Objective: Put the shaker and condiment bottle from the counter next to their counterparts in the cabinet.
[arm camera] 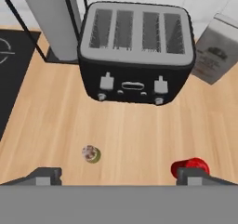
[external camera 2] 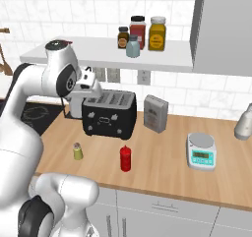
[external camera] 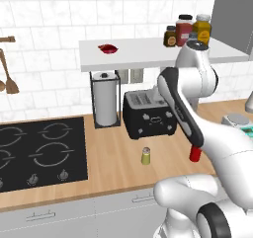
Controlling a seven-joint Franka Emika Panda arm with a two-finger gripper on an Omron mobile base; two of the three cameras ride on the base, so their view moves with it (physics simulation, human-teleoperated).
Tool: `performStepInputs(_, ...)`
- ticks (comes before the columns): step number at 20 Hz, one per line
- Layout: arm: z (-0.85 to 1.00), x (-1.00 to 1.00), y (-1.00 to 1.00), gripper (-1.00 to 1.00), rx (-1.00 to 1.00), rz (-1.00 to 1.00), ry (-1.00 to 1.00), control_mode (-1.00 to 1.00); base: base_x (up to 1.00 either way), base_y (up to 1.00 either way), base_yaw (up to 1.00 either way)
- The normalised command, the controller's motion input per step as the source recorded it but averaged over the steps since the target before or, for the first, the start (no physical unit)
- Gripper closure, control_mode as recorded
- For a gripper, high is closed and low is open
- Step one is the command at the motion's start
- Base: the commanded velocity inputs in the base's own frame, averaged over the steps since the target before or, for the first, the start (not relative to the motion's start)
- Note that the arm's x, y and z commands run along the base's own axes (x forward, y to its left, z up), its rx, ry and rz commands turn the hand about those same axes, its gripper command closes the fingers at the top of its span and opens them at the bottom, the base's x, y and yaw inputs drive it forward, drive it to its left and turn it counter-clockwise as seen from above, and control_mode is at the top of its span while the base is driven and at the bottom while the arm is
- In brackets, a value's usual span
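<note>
The gripper [arm camera: 118, 175] hangs high over the counter [external camera: 113, 165], looking down, with its two fingertips [arm camera: 44, 175] standing far apart and nothing between them. The shaker [external camera 2: 78, 151] stands upright on the near part of the counter, in front of the black toaster [external camera 2: 109, 114] and left of the condiment bottle [external camera 2: 125, 158], which also stands upright, apart from it. In the hand view the bottle's red cap sits right against the right fingertip, while the shaker lies between the tips but closer to the left one. On the cabinet [external camera: 143, 54] shelf the pale blue shaker [external camera 2: 132, 48] stands in front of the jars [external camera 2: 147, 33] at the right, and the flattish red item [external camera: 107, 48] lies alone well to the left. Risks, as I judge them: descending for the shaker from this pose could bring the right finger down on the bottle's nozzle and topple it. The shaker is small, so an off-centre close could squirt it out. The toaster stands just behind both items, and the shelf edge overhangs it, so the lift path may clip that edge. Placement beside the blue shaker is tight against the jars; a nudge could knock them.
</note>
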Motion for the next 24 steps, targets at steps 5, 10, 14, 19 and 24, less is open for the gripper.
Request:
performStepInputs(5, 0.00, -0.31, -0.02, -1.00, 0.00, -0.04, -0.20, -1.00, 0.00, 0.00, 0.00)
performStepInputs(10, 0.00, -0.25, -0.09, -1.00, 0.01, -0.05, -0.15, -1.00, 0.00, 0.00, 0.00)
performStepInputs(14, 0.00, -0.25, -0.18, -1.00, 0.05, -0.01, -0.10, -1.00, 0.00, 0.00, 0.00)
performStepInputs(19, 0.00, -0.28, -0.22, -1.00, 0.09, 0.00, -0.08, -1.00, 0.00, 0.00, 0.00)
performStepInputs(24, 0.00, -0.19, -0.29, -1.00, 0.09, 0.00, -0.05, -1.00, 0.00, 0.00, 0.00)
